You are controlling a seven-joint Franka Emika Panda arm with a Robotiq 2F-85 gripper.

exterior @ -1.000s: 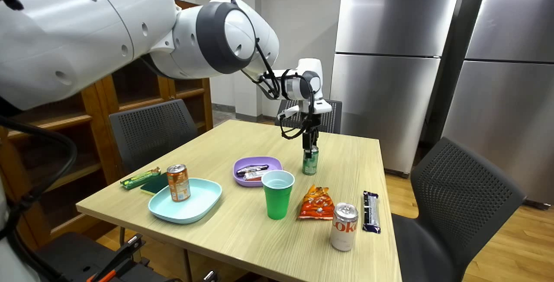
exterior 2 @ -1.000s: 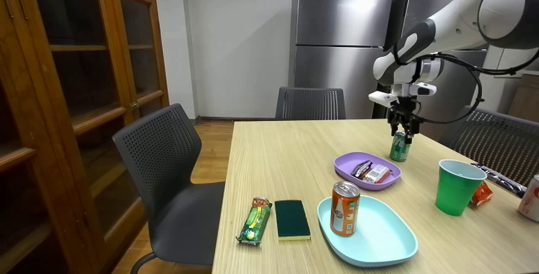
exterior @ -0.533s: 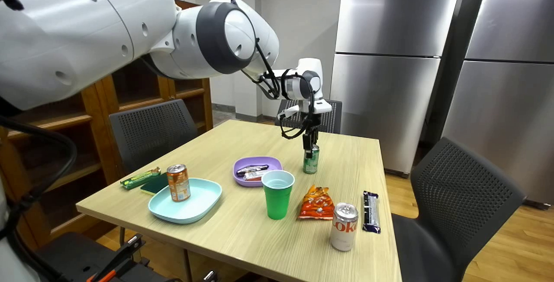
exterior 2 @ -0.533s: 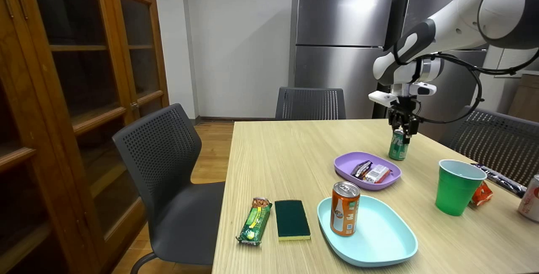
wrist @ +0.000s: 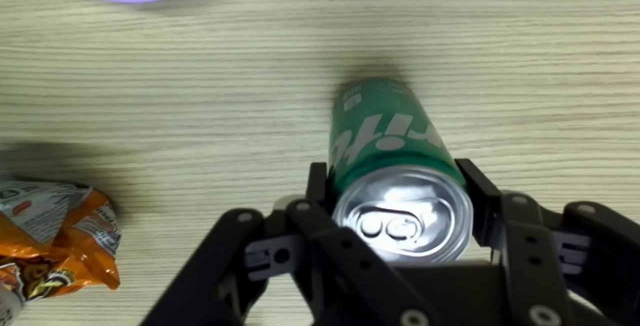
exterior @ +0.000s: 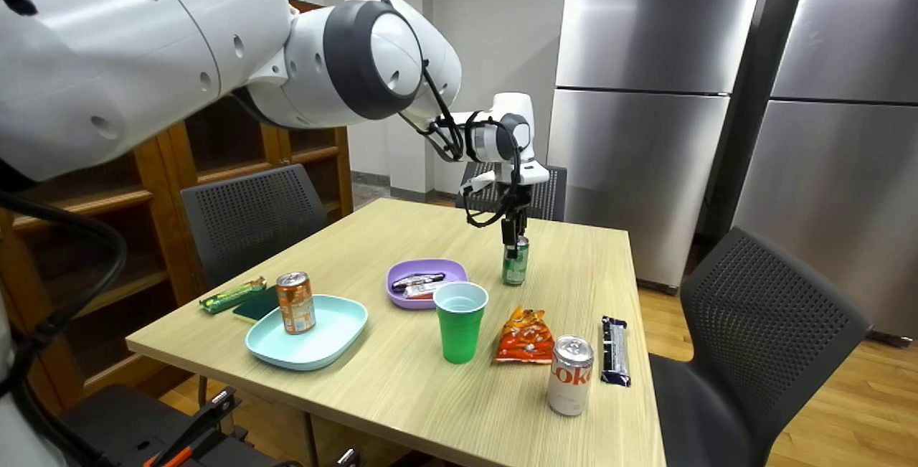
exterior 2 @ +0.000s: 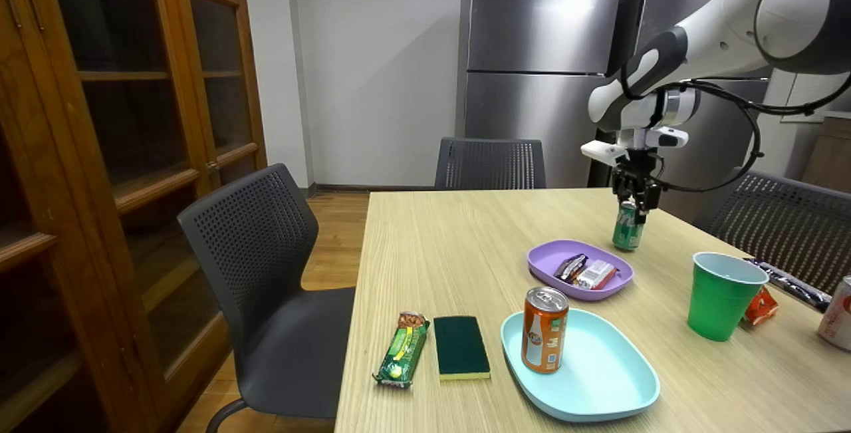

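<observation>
Green can (wrist: 387, 135) is gripped in my claw (wrist: 398, 186), one of the black pads (wrist: 317, 182) against each side, near the top rim. I hold it roughly upright close to the purple dish (exterior 2: 546, 257) on the table (exterior: 351, 255), though I can't tell whether its base touches the surface. That dish carries wrapped bars (exterior 2: 596, 275). In both exterior views I see a green cup (exterior: 461, 331) and an orange snack bag (exterior: 526, 338) nearer the camera.

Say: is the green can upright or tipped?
Upright: both exterior views show the green can base down, pincer gripping its upper part.
</observation>
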